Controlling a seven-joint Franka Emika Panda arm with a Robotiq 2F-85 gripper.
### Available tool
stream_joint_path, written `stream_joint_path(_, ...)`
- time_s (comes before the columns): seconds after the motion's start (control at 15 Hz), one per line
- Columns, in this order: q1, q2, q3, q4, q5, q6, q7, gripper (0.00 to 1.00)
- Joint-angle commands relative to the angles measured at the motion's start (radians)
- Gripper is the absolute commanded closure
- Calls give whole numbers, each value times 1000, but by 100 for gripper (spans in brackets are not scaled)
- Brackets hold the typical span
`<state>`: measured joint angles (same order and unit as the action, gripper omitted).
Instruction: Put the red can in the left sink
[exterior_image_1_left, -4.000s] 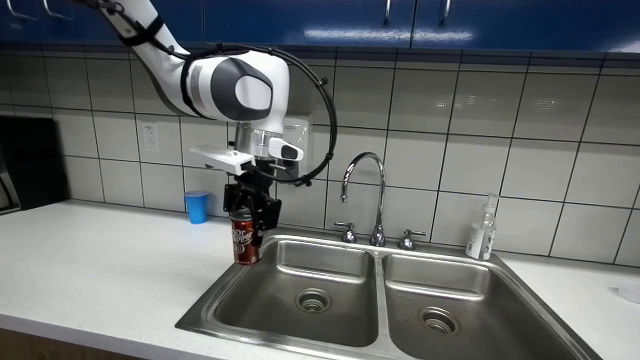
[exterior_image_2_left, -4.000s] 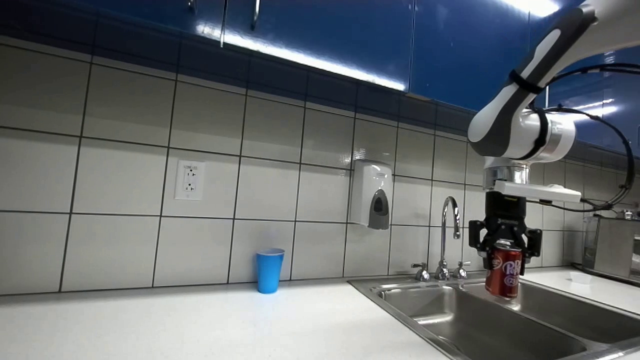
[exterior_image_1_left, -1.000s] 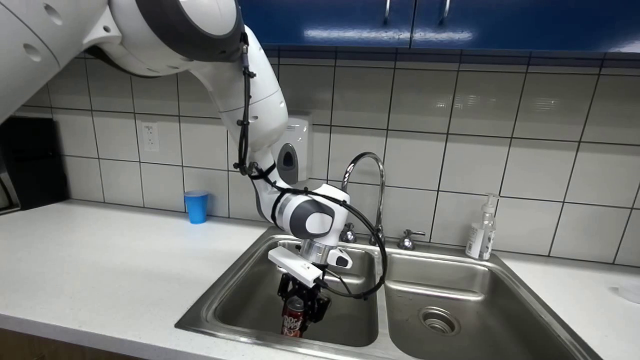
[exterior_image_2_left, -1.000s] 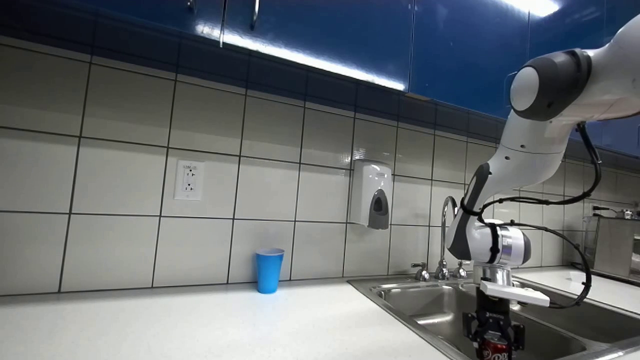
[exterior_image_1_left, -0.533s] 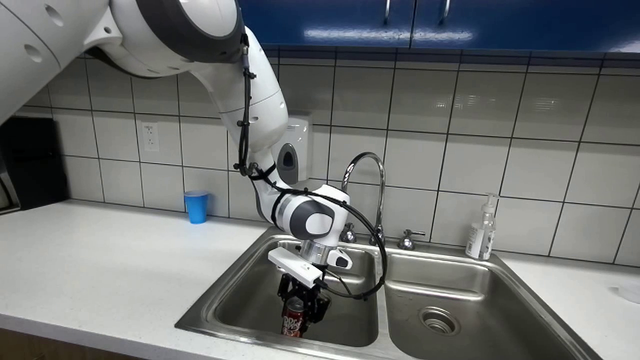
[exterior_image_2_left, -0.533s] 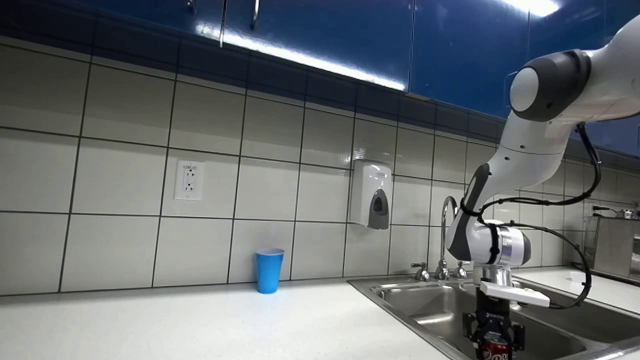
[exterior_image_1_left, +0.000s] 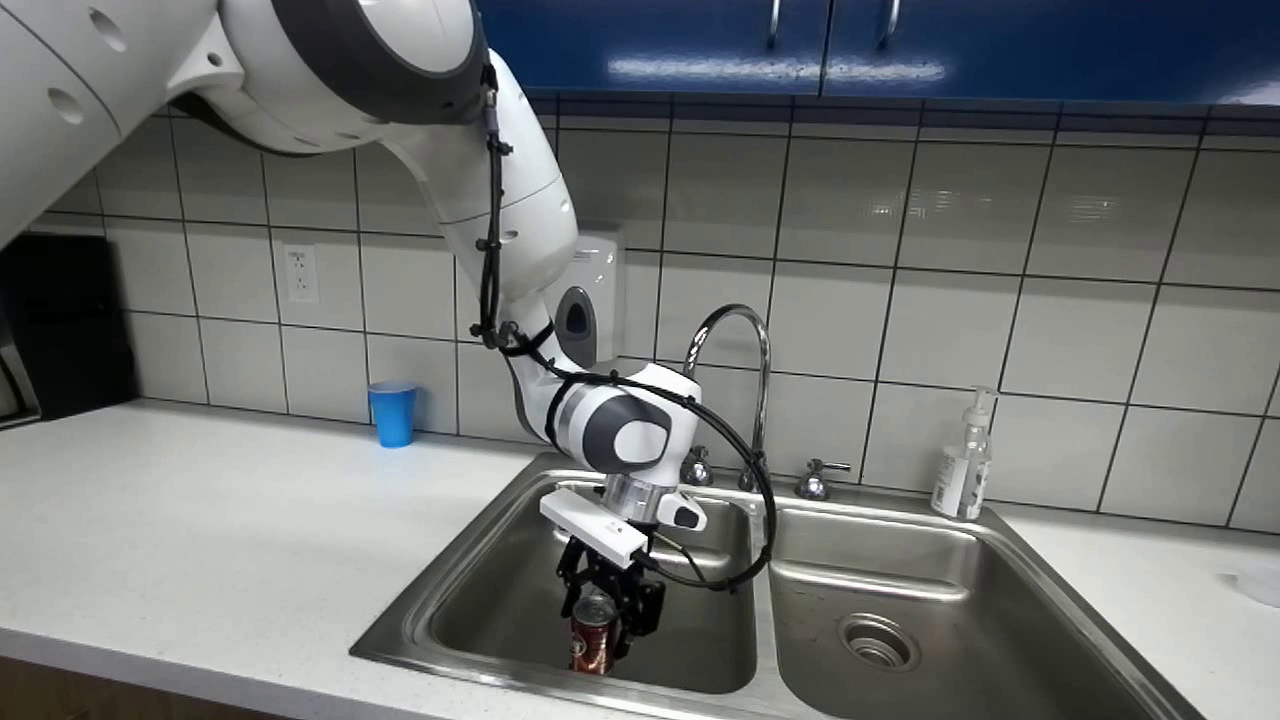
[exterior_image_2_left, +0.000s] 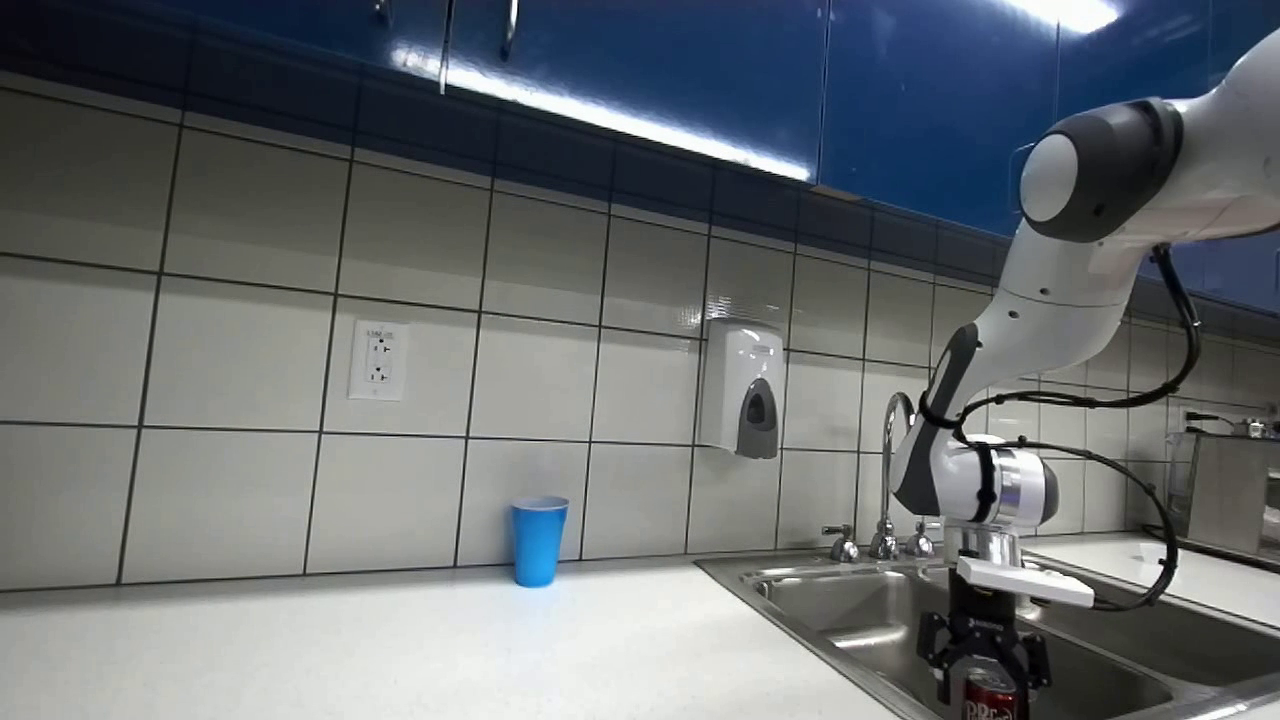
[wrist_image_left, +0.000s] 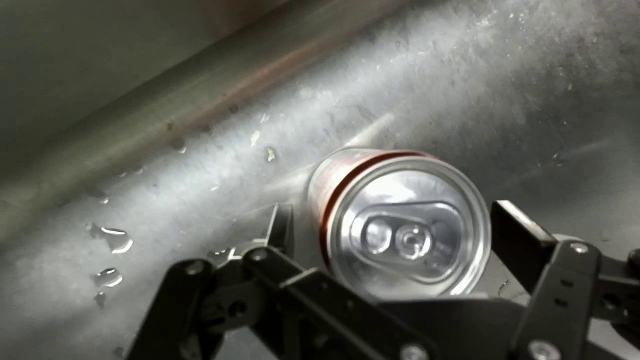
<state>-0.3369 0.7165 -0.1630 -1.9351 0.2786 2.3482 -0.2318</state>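
Note:
The red can (wrist_image_left: 400, 235) stands inside the left sink (exterior_image_1_left: 490, 610), its silvery top facing the wrist camera. Around it my gripper (wrist_image_left: 394, 220) is open. A gap shows between the can and the finger on the left of the wrist view, while the finger pad (wrist_image_left: 520, 245) on the right is very near the rim; whether it touches, I cannot tell. In an exterior view the red can (exterior_image_1_left: 594, 645) is low by the basin's front wall, which hides its base. The frame edge cuts off the red can (exterior_image_2_left: 990, 695) in an exterior view.
The right-hand basin (exterior_image_1_left: 960, 650) lies beyond the divider (exterior_image_1_left: 763, 600). A faucet (exterior_image_1_left: 765, 400) rises behind the sink, close to the arm. A soap bottle (exterior_image_1_left: 965, 465) stands at the back corner. A blue cup (exterior_image_1_left: 393, 415) is on the counter (exterior_image_1_left: 250, 520).
Over four seconds the can has been lowered into the left sink. Within the last half second my jaws have opened around it; the can has turned slightly and the wrist has shifted a little.

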Motion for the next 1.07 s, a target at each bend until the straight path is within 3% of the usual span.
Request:
stream_joint_path(0.0, -3, -82, 13, -35, -30, -62, 39, 0)
stream_joint_path(0.73, 66, -456, -9, -178, -168, -297, 37, 0)
stream_joint_path(1.0, 105, -597, -12, -255, -201, -268, 80, 0)
